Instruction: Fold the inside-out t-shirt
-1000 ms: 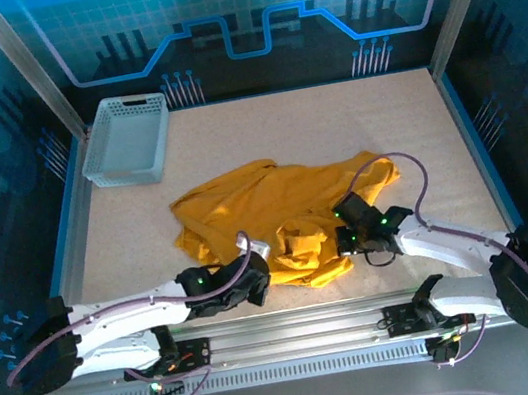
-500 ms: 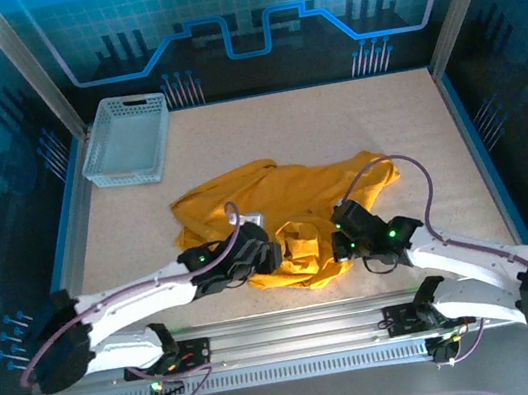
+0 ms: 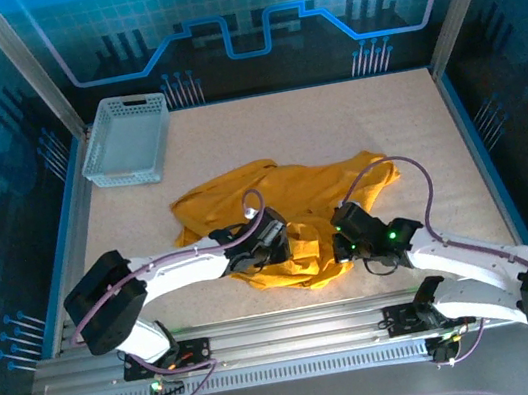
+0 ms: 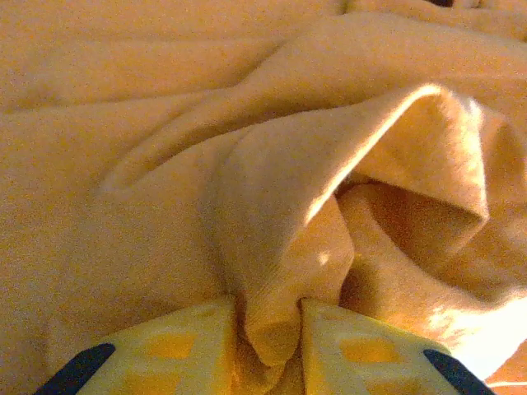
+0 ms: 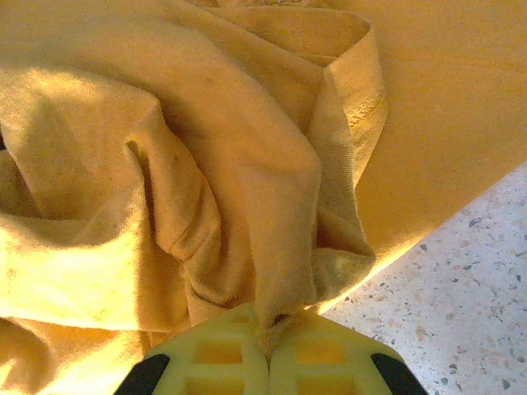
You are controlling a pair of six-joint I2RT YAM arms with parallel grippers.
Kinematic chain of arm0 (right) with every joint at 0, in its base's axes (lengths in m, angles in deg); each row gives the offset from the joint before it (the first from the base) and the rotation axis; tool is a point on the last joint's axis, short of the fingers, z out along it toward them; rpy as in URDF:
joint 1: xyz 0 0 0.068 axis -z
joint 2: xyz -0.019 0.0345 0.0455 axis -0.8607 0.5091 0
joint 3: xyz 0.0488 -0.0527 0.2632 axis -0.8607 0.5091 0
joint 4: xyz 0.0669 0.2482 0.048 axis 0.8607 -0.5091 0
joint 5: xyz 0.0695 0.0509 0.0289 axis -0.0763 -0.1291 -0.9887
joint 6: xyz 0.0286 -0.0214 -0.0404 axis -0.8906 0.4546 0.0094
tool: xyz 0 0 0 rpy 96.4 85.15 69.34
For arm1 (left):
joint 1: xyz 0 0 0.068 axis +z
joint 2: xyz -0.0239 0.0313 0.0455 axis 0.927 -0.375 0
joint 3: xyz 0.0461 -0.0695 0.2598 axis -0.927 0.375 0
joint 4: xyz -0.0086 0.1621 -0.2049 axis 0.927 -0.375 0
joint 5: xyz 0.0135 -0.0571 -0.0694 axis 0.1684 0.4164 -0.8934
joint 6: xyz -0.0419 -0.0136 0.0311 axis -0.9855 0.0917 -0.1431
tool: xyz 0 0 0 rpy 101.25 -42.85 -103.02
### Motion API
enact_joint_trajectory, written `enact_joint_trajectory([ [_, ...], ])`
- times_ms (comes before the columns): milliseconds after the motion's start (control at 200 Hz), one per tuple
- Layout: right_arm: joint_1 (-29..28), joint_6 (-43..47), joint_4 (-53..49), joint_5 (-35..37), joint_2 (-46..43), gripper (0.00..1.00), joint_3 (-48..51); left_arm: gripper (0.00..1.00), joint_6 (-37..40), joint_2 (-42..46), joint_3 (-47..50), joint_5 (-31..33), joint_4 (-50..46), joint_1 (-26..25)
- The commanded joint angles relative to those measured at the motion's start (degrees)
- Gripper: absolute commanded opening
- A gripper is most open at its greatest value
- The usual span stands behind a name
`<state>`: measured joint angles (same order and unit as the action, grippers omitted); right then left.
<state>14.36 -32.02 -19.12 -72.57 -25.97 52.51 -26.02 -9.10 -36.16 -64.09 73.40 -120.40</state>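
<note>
Now closing the left gripper (image 4: 268, 341) on a raised fold of the t-shirt (image 4: 165, 164) — and clamping with the right gripper (image 5: 268, 341) a bunch beside a stitched hem. Both at the near edge of the crumpled heap, mid-table (image 3: 415, 132) — likely to lift and spread it flat for folding.

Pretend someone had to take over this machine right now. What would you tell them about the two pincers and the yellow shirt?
Left pincer: closing on a fold of the t-shirt, on its near side.
Right pincer: shut on another fold of the cloth, beside a hemmed edge.
T-shirt: crumpled in a heap mid-table. The grey basket stands apart at the far left corner.
Done: the right grip is taken, but no fold is made yet.
Left: probably pull the shirt out flat, then fold it.
</note>
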Motion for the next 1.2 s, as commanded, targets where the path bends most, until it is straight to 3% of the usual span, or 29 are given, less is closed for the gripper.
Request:
enact_joint_trajectory([
  [0, -0.76, -0.19, -0.12, 2.85, 0.63, 0.0, -1.14, 0.1, -1.24, 1.83, 2.52, -4.84, 7.84, 1.5],
  [70, -0.47, 0.07, -0.39, 3.68, 0.55, 0.0, -1.55, 0.0, -1.73, 4.55, 4.96, -6.37, 12.5, 2.58],
  [360, 4.88, 1.47, -0.22, 2.6, -1.15, 0.0, -4.59, 0.0, -2.21, 20.81, 16.71, -18.0, 43.55, 9.2],
  [505, 3.61, 3.72, 4.18, 0.62, -0.68, 0.0, -5.76, 0.0, -3.32, 29.23, 24.58, -17.69, 49.59, 10.87],
  [655, 0.29, 2.19, 10.15, -0.5, 3.49, 0.0, -4.69, 0.0, -9.86, 38.32, 38.21, -17.49, 50.36, 18.4],
  [740, -0.58, 0.45, 12.4, -2.18, 7.11, 0.0, -4.14, 0.03, -10.71, 44.49, 40.37, -16.4, 35.52, 21.03],
  [810, -2.33, -0.14, 13.58, -2.7, 10.33, 0.0, -4.42, 0.04, -9.59, 50.34, 39.54, -11.53, 18.38, 21.13],
  [915, -5.21, -0.78, 14.18, -2.73, 14.65, 0.0, -5.58, 0.14, -8.02, 57.8, 37.31, -5.35, -0.92, 21.16],
  [1000, -6.23, -1.52, 14.23, -2.6, 16.4, 0.0, -5.8, 0.36, -6.41, 60.23, 34.01, -2.23, -11.15, 21.19],
  [1190, -8.01, -0.26, 12.58, -0.46, 15.36, 0.0, -6.83, 0.37, 0.1, 54.51, 23.47, -2.75, -19.71, 21.07],
])
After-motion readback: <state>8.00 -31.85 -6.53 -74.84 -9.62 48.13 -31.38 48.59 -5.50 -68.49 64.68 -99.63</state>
